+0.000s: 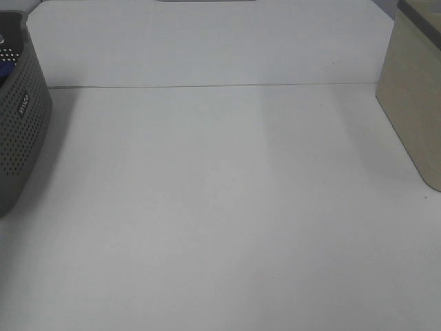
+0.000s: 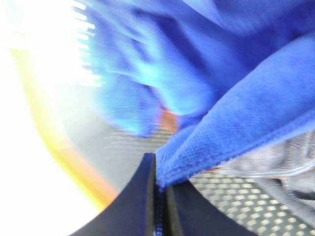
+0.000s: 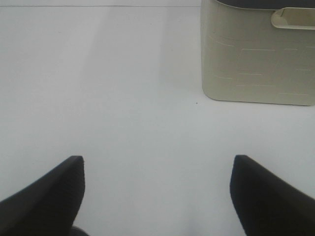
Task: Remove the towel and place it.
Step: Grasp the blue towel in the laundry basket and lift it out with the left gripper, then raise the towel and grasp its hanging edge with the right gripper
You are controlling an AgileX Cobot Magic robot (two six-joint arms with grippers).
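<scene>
**Left claw pinches the blue towel by the holey basket**

A small label [image 1: 23,102] sits on the side of the dark grey basket [image 1: 21,145] at the left edge of the high view. Its letters are too tiny to read. The cream bin [image 1: 413,103] at the right edge has raised lines on its side, but no words can be made out.

The left claw [image 2: 156,196] is clenched tight. A stitched edge of the towel [image 2: 236,123] is squeezed between its two dark fingers [image 2: 133,211]. The rest of the towel bunches up in soft, fuzzy, bright blue folds just past the fingertips. Grey plastic full of little round holes shows right beside the towel. A bit of orange peeks out under the folds, too blurry to tell what it is.

The right claw [image 3: 157,196] is spread wide and holds nothing. It hangs over the smooth white table [image 1: 220,207], near the bin.
</scene>
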